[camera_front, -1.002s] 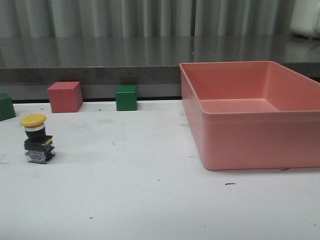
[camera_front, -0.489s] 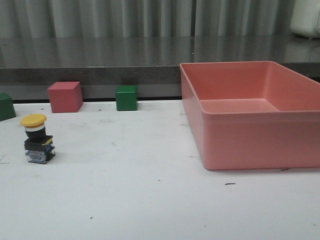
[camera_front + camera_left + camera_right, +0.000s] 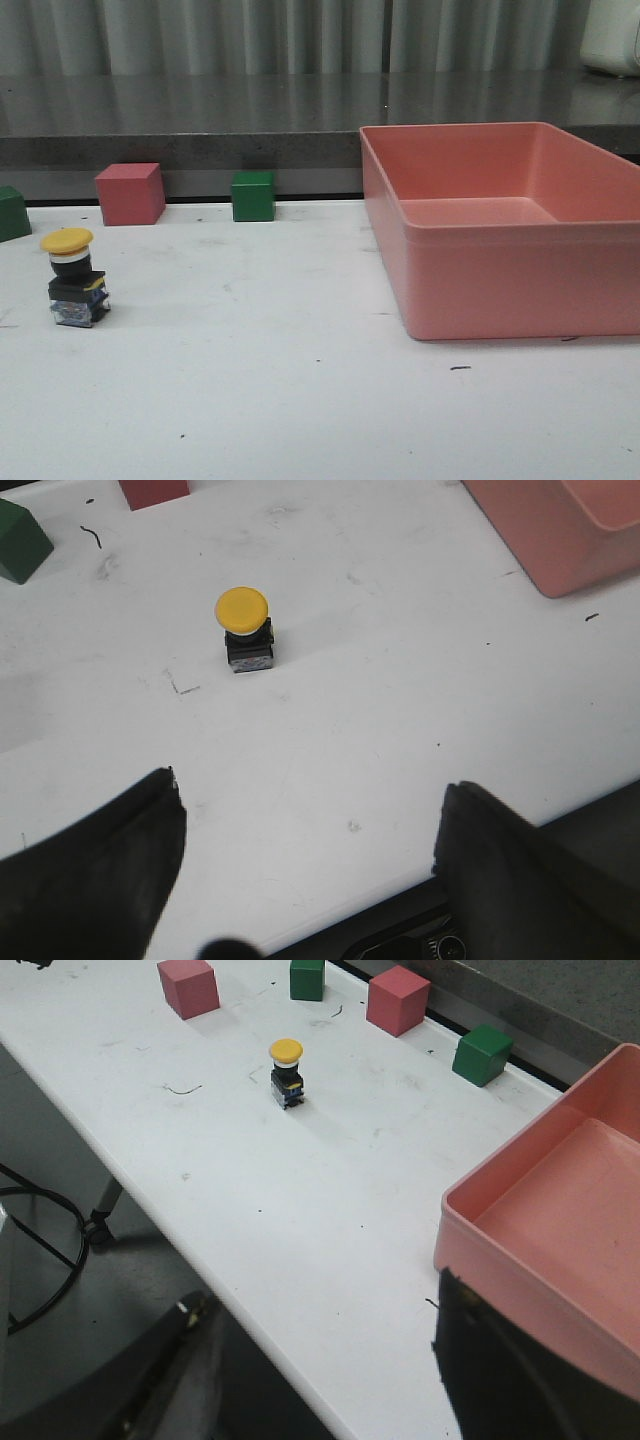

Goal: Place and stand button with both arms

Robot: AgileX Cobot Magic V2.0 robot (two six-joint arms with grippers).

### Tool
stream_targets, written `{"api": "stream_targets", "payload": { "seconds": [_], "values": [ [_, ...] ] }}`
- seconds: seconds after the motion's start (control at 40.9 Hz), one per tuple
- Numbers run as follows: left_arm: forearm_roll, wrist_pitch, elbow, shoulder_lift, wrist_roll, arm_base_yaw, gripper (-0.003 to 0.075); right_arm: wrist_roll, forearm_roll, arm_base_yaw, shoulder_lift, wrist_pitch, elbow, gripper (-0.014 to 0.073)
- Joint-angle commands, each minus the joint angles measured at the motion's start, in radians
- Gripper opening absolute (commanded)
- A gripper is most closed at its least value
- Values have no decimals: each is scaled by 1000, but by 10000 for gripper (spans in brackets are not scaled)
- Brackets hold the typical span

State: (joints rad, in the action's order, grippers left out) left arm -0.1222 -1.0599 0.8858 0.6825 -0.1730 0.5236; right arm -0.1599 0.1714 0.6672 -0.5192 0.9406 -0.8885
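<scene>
Standing upright on the white table (image 3: 300, 400), cap up, at the near left, well apart from the pink bin (image 3: 500, 290) on the right: the button (image 3: 74, 277), yellow mushroom cap over black collar and blocky base. Sitting behind it along the far edge: a pink cube (image 3: 130, 193), a green cube (image 3: 252, 196), and a second green cube (image 3: 12, 213) cut by the left border. Hanging back off the near table edge, both arms, neither touching anything. Spread wide and empty, the left pincer (image 3: 305, 870), with the button framed far ahead between its dark fingers (image 3: 95, 865). Likewise parted and holding nothing, the right pincer (image 3: 320, 1360), with the bin's corner close by one finger. Judged as finished or nearly so, since the button already stands. Risks from here: a careless sweep of the left arm across the near left could clip the top-heavy cap and tip the button onto its side; a swing of the right arm could knock the bin rim and jolt the table enough to topple it.
</scene>
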Motion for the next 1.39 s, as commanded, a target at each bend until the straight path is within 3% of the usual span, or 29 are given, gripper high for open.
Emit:
{"api": "stream_targets", "payload": {
  "seconds": [0.0,0.098,0.22,0.342,0.977,1.368],
  "values": [
    [2,56,34,-1,0,7,384,-10,14,1,-7,-68,-21,462],
    [2,56,34,-1,0,7,254,-10,13,1,-7,-66,-21,351],
    [2,56,34,-1,0,7,87,-10,13,1,-7,-66,-21,120],
    [2,56,34,-1,0,7,-21,-10,13,1,-7,-66,-21,-74],
    [5,97,-4,-11,0,-9,-20,-10,13,1,-7,-66,-21,-68],
    [-5,614,-419,-261,0,-332,-20,-10,13,1,-7,-66,-21,-68]
  ]
}}
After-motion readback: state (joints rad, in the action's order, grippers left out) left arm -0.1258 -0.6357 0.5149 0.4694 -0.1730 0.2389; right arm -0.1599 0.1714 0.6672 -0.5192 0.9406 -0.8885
